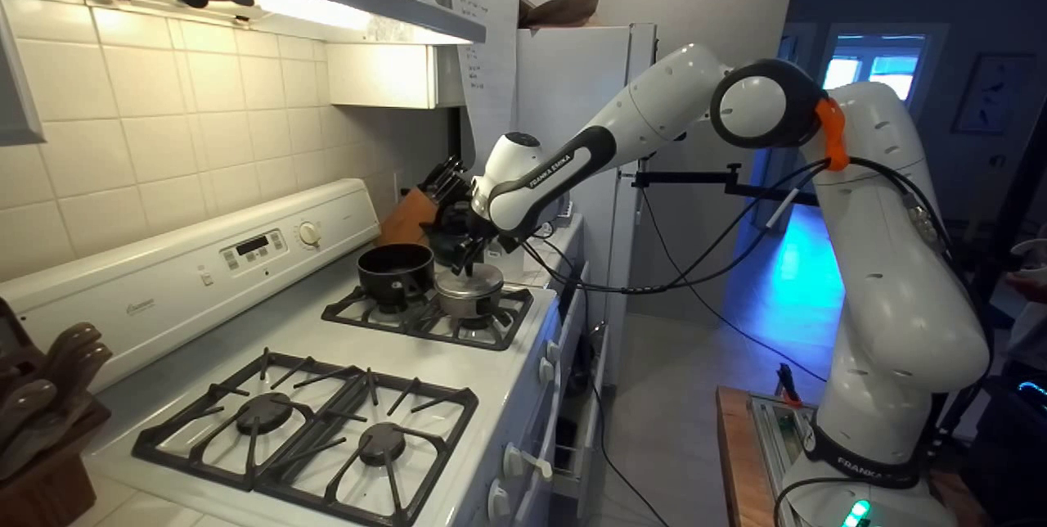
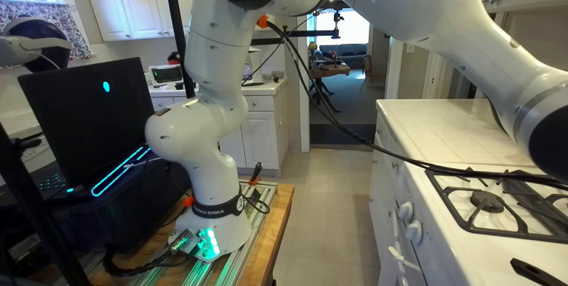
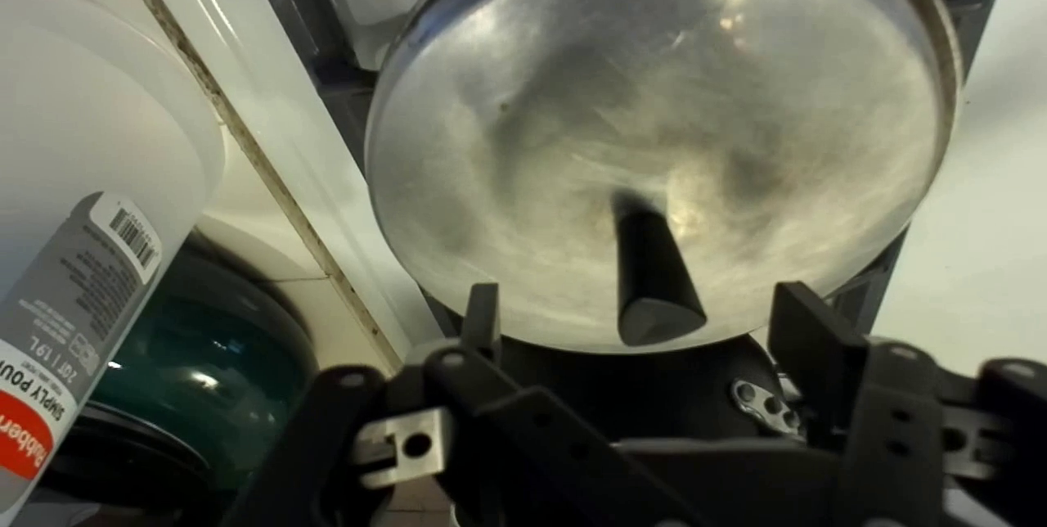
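Two black fingers (image 3: 482, 322) stand well parted, so the gripper (image 3: 640, 314) grasps nothing; in the wrist view a gap shows on either side of the dark knob (image 3: 654, 273), whose end lies between the tips. How deep the tips reach beside it, I cannot tell. The knob rises from a dull metal lid (image 3: 556, 134) that spreads out at twelve o'clock from the jaws. In an exterior view the lid rests on a silver pot (image 1: 466, 306), over a burner of the far grate (image 1: 517, 320).

By this pose, the step in hand seems to be lining up on the knob, short of any grip. A sound hold would call for centring the knob, lowering until the pads flank it, then squeezing evenly from both sides. Room looks tight: a black pot (image 1: 401, 286) sits just beside the silver one, at nine o'clock in that exterior view, and what looks like the same pot shows at six in the wrist view.

Farther out, a labelled white container (image 3: 98, 126) stands at nine o'clock in the wrist view, partly covering a dark green vessel (image 3: 213, 371). In an exterior view a knife block (image 1: 409, 216) is at half past ten from the lid, the nearer burners (image 1: 383, 443) at seven to eight.
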Motion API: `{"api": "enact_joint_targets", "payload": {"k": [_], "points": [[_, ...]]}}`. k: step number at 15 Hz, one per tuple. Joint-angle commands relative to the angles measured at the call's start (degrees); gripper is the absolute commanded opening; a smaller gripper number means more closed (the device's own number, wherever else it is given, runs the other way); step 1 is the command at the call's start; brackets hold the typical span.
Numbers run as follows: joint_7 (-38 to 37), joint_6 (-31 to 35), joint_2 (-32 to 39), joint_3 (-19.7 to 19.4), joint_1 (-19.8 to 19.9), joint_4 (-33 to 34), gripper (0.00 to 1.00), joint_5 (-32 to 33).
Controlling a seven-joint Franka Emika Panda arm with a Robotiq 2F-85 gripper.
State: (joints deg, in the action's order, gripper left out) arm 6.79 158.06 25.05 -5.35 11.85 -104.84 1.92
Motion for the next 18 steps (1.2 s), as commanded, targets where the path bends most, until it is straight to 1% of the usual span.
{"api": "enact_joint_targets", "payload": {"k": [1,3,5,10,11,18], "points": [[-0.84,-4.09,0.87,-0.9,-0.6,2.37,0.76,0.11],[-0.87,-5.32,0.88,-0.97,-0.62,2.65,0.6,0.09],[-0.93,-6.07,0.95,-1.11,-0.72,2.96,0.37,0.25],[-0.28,-4.92,1.19,-0.85,-0.56,2.86,0.01,0.13],[-0.16,-4.94,1.24,-0.8,-0.53,2.91,0.06,0.12],[-0.45,-4.75,-0.14,-0.97,-1.11,2.19,0.06,0.68]]}}
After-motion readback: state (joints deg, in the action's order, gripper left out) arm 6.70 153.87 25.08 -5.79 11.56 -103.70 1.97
